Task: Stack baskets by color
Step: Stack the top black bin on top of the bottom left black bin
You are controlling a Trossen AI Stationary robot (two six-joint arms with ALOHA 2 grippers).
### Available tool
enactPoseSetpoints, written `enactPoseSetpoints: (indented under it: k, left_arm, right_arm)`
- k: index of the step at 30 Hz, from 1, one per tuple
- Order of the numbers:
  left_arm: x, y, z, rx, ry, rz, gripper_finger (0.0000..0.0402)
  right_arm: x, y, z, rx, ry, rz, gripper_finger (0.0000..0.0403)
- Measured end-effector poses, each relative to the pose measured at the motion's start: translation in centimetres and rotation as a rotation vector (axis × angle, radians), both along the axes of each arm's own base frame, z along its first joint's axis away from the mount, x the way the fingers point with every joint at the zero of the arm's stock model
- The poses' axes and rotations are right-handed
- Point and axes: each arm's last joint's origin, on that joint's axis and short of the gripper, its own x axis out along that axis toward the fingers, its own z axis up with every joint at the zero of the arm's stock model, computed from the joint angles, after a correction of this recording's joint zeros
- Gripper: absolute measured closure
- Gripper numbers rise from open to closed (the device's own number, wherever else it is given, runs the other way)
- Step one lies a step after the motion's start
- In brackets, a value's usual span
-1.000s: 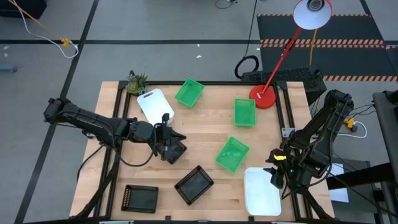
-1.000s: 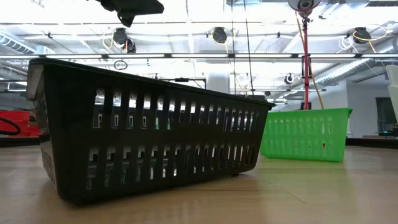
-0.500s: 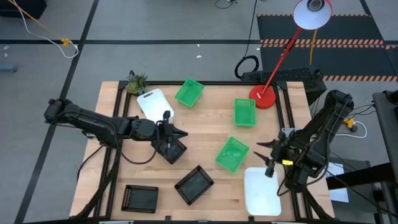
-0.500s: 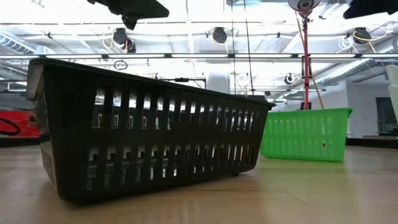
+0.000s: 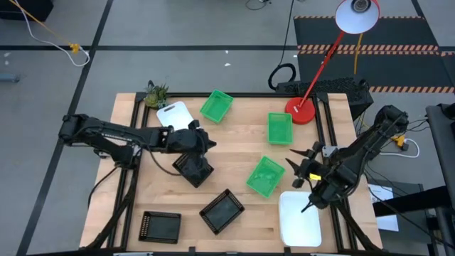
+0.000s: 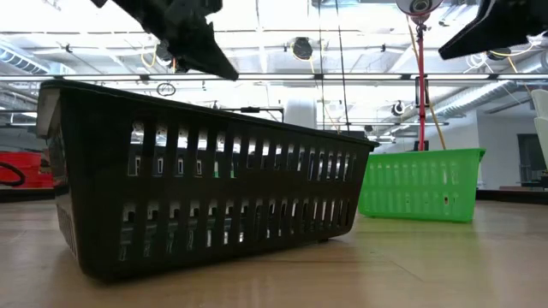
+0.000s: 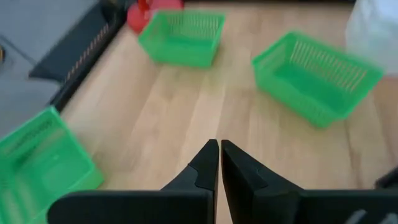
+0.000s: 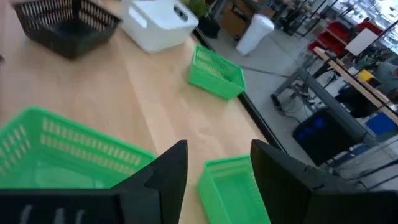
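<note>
Since the earlier frame, the right gripper (image 5: pixel 304 171) was carried inward with fingers wide, beside the near green basket (image 5: pixel 265 176); the left gripper (image 5: pixel 206 144), fingers shut and empty, was lowered over the black basket (image 5: pixel 193 168). Baskets are judged light, stiff, slippery; one thin rim should be pinched

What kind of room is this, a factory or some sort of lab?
Most likely a robotics lab or workshop, not a factory line. A wooden worktable stands on a grey floor marked with hazard-striped tape, and holds a red desk lamp. The low view shows an open hall with ceiling pipes behind.
</note>
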Motion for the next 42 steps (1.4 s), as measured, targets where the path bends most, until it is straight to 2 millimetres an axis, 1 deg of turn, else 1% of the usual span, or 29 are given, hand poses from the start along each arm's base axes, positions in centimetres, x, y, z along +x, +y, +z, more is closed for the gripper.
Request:
enactPoseSetpoints:
  k: [4,6,10,15,18,22,25,28,31,33,37,40,42]
  left_arm:
    - [1.0,0.6,0.3,0.004,0.114,0.061,0.0375]
    - [1.0,1.1,0.5,-0.002,0.166,0.122,0.036]
    - [-0.1,2.6,0.3,-0.068,0.293,0.299,0.0304]
    - [-1.8,4.2,-0.5,-0.184,0.416,0.495,0.0231]
    - [-2.2,4.6,-0.9,-0.198,0.434,0.535,0.0205]
    - [-1.7,4.2,-1.0,-0.188,0.402,0.49,0.0196]
    - [-1.1,3.2,-1.3,-0.194,0.418,0.367,0.0199]
    - [-1.0,1.4,-1.5,-0.253,0.441,0.291,0.0208]
    - [-1.0,-0.9,-1.4,-0.259,0.44,0.222,0.0218]
    - [-1.1,-2.7,-1.4,-0.25,0.449,0.162,0.0224]
    - [-1.8,-6.2,-1.4,-0.243,0.455,0.06,0.0231]
    - [-2.1,-8.1,-1.7,-0.258,0.452,0.054,0.0231]
    - [-2.7,-9.1,-1.9,-0.229,0.484,0.03,0.0231]
  right_arm:
    - [0.8,-0.5,0.0,-0.021,0.067,0.0,0.0245]
    - [1.3,-0.6,0.0,-0.023,0.101,0.012,0.0249]
    - [2.3,-0.8,0.0,-0.003,0.163,0.06,0.0254]
    - [3.4,-1.2,0.3,0.002,0.161,0.077,0.0255]
    - [3.8,-1.4,0.4,-0.005,0.159,0.078,0.0255]
    - [4.2,-1.7,0.4,0.021,0.16,0.076,0.0255]
    - [4.3,-1.8,0.5,0.047,0.158,0.082,0.0255]
    - [4.5,-1.7,0.3,0.055,0.159,0.097,0.0255]
    - [4.6,-1.7,-0.2,0.035,0.159,0.118,0.0255]
    - [4.8,-1.7,-0.4,0.031,0.145,0.128,0.0255]
    - [5.2,-1.6,-0.4,0.048,0.134,0.177,0.0255]
    - [5.4,-1.4,-0.3,0.053,0.125,0.197,0.0255]
    - [5.4,-1.4,-0.3,0.055,0.122,0.2,0.0255]
